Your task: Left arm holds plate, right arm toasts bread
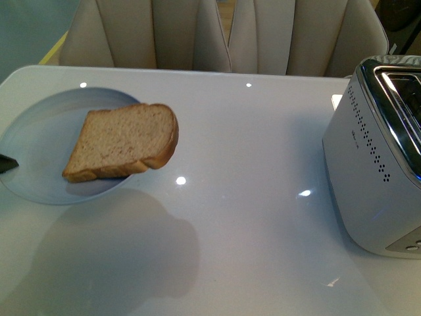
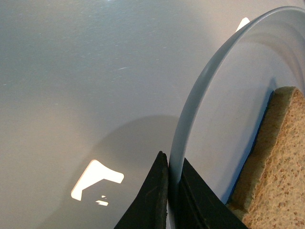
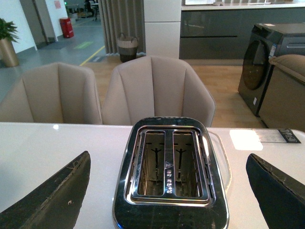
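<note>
The left gripper [image 2: 173,164] reaches in low from the table's [image 1: 263,131] left edge and pinches the plate [image 1: 39,131] by its rim, one jaw on each side. The bread [image 1: 122,141] lies on the plate, overhanging its right edge. The right gripper [image 3: 167,160] is held level, spread wide, back from the toaster [image 1: 375,158] and pointing toward it.

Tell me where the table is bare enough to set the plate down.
Bare: the white tabletop between the round pale blue-grey plate and the silver two-slot toaster, and the near edge. Crowded: far right, filled by the toaster.
</note>
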Tool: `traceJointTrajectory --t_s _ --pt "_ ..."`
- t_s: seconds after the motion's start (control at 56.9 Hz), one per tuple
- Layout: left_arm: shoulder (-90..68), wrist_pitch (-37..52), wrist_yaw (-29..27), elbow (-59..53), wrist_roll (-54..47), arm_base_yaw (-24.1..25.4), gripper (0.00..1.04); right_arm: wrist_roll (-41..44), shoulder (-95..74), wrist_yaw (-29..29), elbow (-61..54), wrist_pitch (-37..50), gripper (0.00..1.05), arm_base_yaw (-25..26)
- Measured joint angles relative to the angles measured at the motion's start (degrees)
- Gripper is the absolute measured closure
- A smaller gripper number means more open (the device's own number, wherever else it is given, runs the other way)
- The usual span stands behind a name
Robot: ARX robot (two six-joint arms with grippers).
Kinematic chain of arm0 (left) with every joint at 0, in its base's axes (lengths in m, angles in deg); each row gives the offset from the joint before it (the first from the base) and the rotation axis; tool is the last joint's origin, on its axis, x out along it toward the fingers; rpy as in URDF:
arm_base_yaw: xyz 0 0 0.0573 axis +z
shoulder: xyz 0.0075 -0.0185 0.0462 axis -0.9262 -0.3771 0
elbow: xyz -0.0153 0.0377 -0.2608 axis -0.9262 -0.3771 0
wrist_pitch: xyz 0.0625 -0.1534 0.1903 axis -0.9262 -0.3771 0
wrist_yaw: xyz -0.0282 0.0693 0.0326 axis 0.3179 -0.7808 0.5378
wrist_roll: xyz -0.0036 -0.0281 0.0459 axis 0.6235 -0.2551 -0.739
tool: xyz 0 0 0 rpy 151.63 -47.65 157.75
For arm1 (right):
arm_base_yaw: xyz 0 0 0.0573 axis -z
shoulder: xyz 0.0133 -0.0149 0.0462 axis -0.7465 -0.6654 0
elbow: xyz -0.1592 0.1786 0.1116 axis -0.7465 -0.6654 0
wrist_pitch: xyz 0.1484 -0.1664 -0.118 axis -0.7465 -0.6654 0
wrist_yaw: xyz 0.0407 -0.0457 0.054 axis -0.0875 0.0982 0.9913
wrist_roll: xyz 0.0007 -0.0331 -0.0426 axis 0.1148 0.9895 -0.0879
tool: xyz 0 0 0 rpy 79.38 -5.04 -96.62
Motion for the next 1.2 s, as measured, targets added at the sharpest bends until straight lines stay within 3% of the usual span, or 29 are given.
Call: traceJointTrajectory --t_s 0.299,0.668,0.809,1.196 --pt "9.0 -9.1 -4.1 7.2 5.8 -10.4 1.02 0.0 0.0 0.0 0.0 0.0 0.09 0.0" --pt "13.7 -19.4 -9.0 18.4 11.3 -31.9 1.02 0.0 0.0 0.0 0.0 0.0 0.09 0.0" --pt "14.6 -21.1 -11.3 19.6 13.1 -35.3 1.02 0.0 0.0 0.0 0.0 0.0 0.09 0.0" --pt "15.9 -20.5 -11.3 19.6 18.2 -37.4 1.02 0.0 0.0 0.0 0.0 0.0 0.09 0.0"
